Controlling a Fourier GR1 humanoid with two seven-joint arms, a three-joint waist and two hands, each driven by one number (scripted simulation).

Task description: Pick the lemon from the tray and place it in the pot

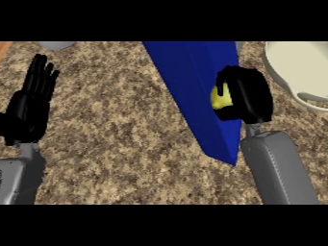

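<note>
While right hand [246, 93] clasps it | lemon [220, 97]: yellow, mostly hidden

Two grey forearms are seen, each ended by a black robot hand. The left forearm [6, 181] is cased in a smooth, light grey shell with rounded corners; a small dark round marking with a darker patch is set near its lower edge. A thin grey wrist link joins it to the left robot hand [28, 108], which is matt black throughout, palm and slender fingers alike. The right forearm [278, 168] is a plain grey rounded block, narrowed to a short grey wrist. The right robot hand [245, 93] is glossy black and bulky.
</note>
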